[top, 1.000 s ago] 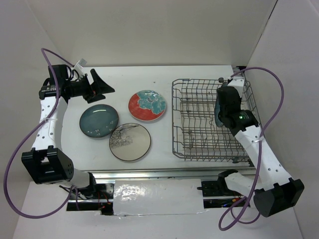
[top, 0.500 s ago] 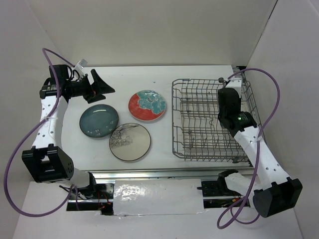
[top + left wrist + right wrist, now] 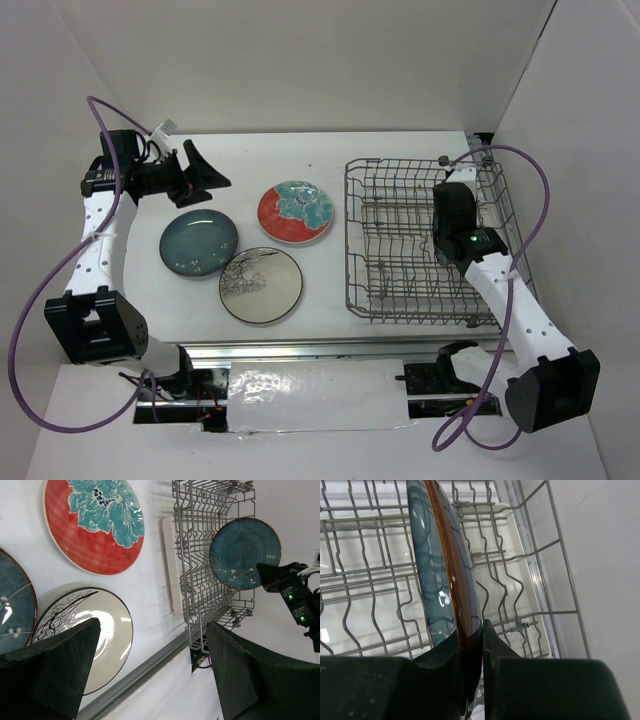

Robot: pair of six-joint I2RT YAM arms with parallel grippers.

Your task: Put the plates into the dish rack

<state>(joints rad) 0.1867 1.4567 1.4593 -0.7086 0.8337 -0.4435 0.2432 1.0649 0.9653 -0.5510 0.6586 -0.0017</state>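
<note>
- The dish rack [image 3: 349, 240] fills the right end of the table [image 3: 330, 150].
- Three plates lie flat, close together, on the table's left half: the red plate [image 3: 296, 211] mid-table, the teal plate [image 3: 199, 243] left of it, and the grey-white plate [image 3: 260, 285] nearest the front edge.
- I see the upright teal plate [image 3: 245, 553] on edge inside the rack, toward its right side.
- My right gripper [image 3: 470, 630] is clamped on that plate's rim.
- My left gripper [image 3: 208, 165] hangs over the back-left corner — jaws wide apart, holding nothing.
</note>
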